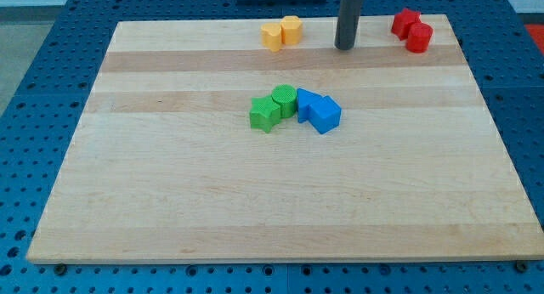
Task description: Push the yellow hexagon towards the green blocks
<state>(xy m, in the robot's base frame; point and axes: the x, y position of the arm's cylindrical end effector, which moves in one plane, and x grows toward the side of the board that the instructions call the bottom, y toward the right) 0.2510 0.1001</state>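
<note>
Two yellow blocks sit touching at the view's top centre: a yellow hexagon [291,28] on the right and a yellow heart-shaped block [272,36] on its left. Two green blocks lie mid-board: a green star-like block [264,113] and a green cylinder [285,100] just to its upper right. My tip [344,48] rests on the board to the right of the yellow hexagon, about a block's width or more apart from it, and well above the green blocks.
Two blue blocks [319,110] sit touching the green cylinder's right side. Two red blocks [412,29] lie at the top right corner. The wooden board [255,200] lies on a blue perforated table.
</note>
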